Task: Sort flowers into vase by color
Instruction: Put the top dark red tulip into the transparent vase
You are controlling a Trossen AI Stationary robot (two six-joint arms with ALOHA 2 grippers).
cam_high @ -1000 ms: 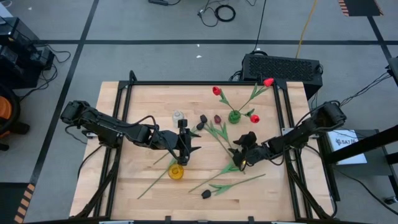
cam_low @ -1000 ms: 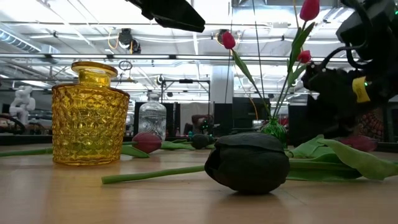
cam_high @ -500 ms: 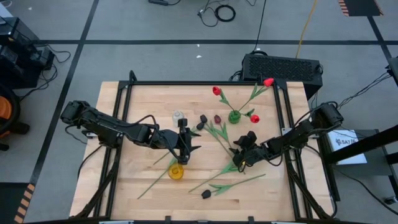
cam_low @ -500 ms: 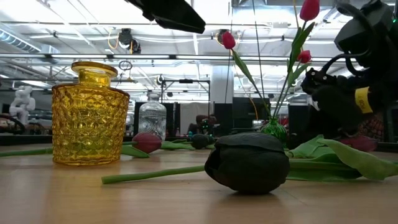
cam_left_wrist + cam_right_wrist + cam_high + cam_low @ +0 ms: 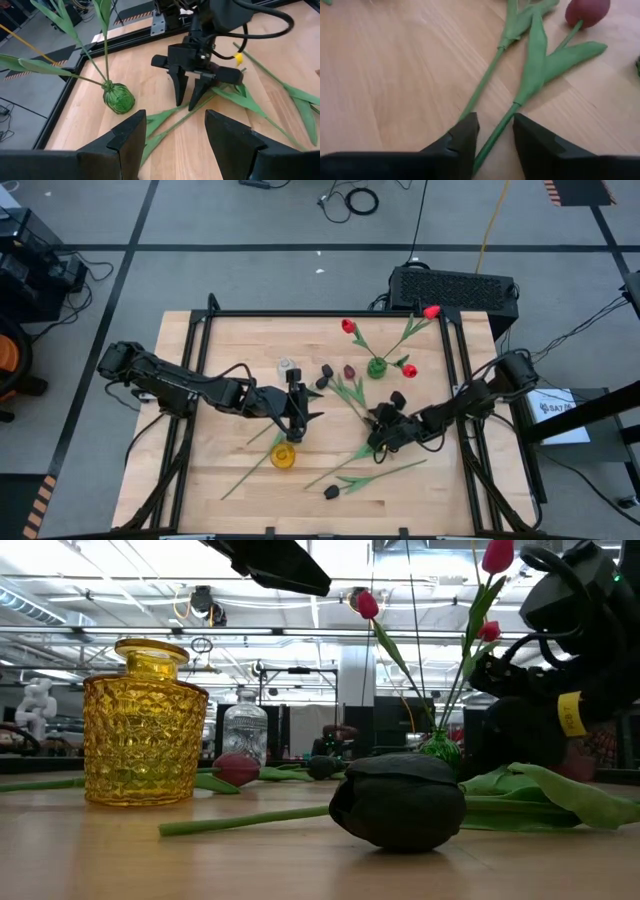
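1. The right pincer (image 5: 492, 137) is set low over the middle of the table (image 5: 200, 470), toward its right edge, its fingers narrowed around a thin green stem (image 5: 520, 97) that runs between them; whether the stem is yet pinched cannot be told.
2. That stem leads to a dark red flower head (image 5: 587, 11) lying on the wood; a second stem (image 5: 487, 75) lies just beside it and should be left out of the grip.
3. The left pincer (image 5: 295, 423) hangs open and empty high over the middle of the table, behind and to the right of the yellow vase (image 5: 283, 456).
4. Red flowers already stand in the green vase (image 5: 377, 367) toward the back edge; a clear vase (image 5: 287, 367) stands apart.
5. The stem would best be closed on squarely and lifted straight up, so leaves are not dragged.
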